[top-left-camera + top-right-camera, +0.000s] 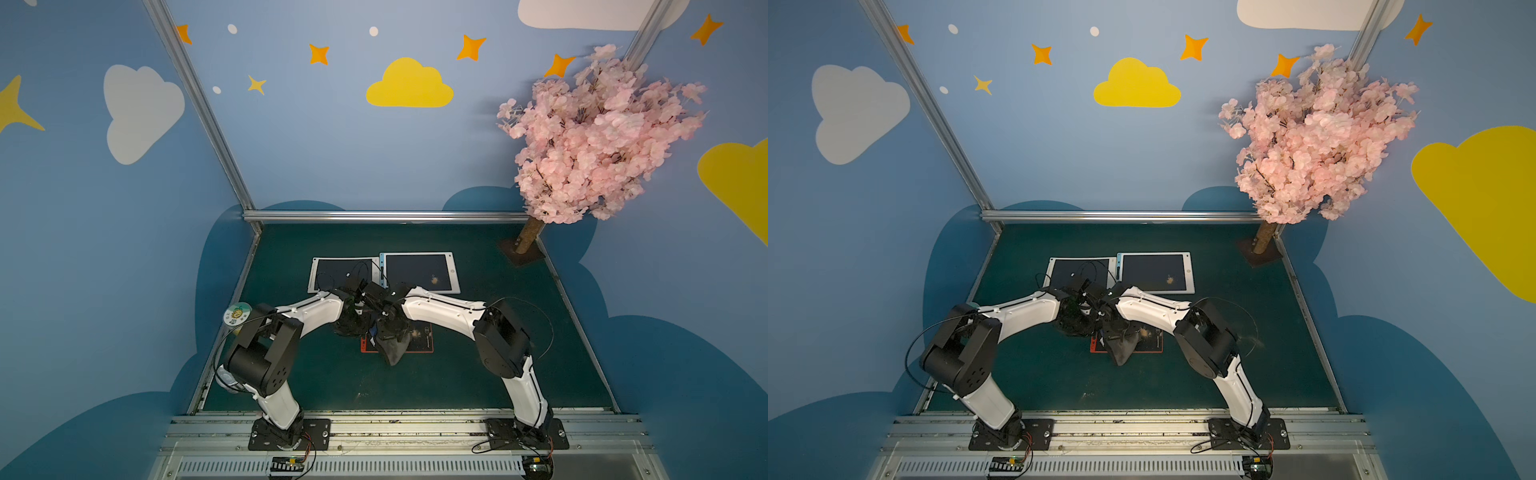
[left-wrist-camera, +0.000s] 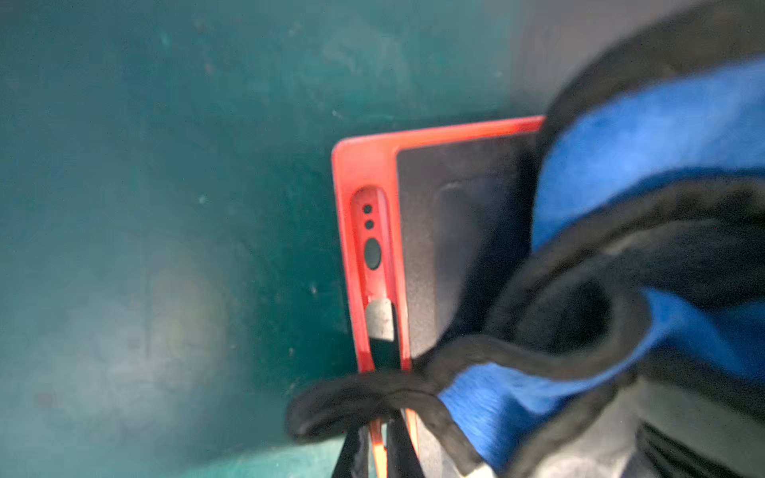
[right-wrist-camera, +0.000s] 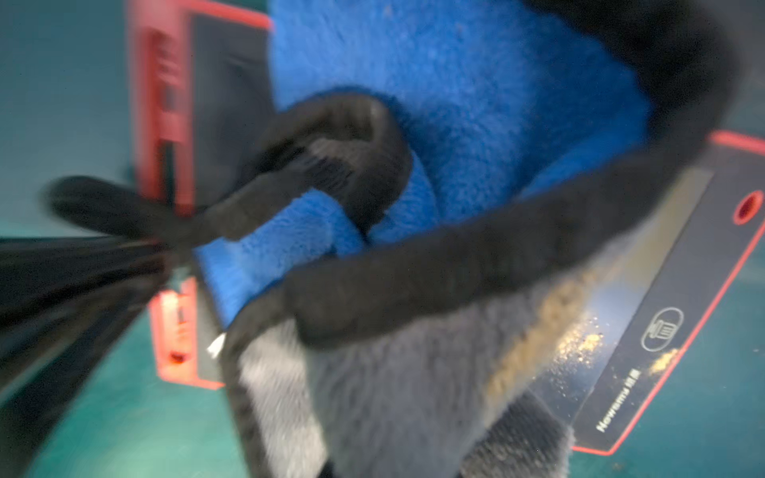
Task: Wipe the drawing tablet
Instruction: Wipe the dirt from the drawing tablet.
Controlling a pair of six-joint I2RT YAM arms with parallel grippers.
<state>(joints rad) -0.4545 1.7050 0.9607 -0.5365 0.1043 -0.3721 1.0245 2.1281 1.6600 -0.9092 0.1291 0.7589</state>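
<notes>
The drawing tablet (image 1: 422, 338) has a red frame and a dark screen and lies flat on the green mat in both top views. Yellowish crumbs (image 3: 579, 339) are scattered on its screen near the bin icon. A blue and grey cloth (image 1: 392, 351) with a black hem is bunched over the tablet's left part. My left gripper (image 2: 378, 426) is shut on the black hem at the tablet's red edge (image 2: 364, 174), and it also shows in the right wrist view (image 3: 161, 244). My right gripper (image 1: 388, 332) is buried in the cloth (image 3: 476, 103). Its fingers are hidden.
Two white-framed tablets (image 1: 345, 272) (image 1: 419, 270) lie side by side behind the arms. A pink blossom tree (image 1: 594, 137) stands at the back right corner. A round tape-like disc (image 1: 237, 313) sits at the mat's left edge. Metal rails border the front.
</notes>
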